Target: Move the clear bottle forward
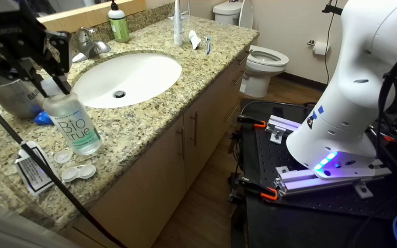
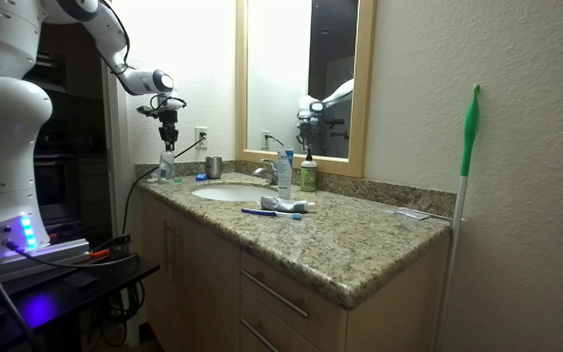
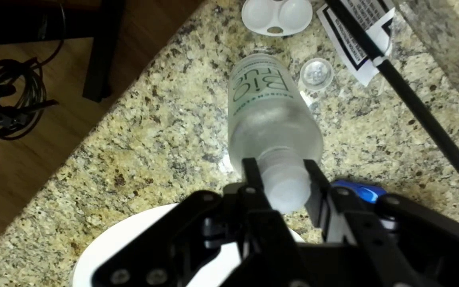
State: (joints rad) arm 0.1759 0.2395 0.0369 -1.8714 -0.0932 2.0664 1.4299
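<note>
Transparent plastic is what I see under the black gripper [image 3: 280, 169]: the clear bottle [image 1: 76, 125], upright at the end of the stone counter [image 1: 143, 134], and the gripper grasps it by the white cap [image 3: 287, 191]. With the bottle as clock centre, in an exterior view, the white sink [image 1: 150, 75] lies at two o'clock, the metal cup [image 1: 16, 99] at ten, and the lens case [image 1: 78, 173] at six.

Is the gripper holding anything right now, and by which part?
Yes: the bottle, by its cap, with the fingers against both sides.
</note>
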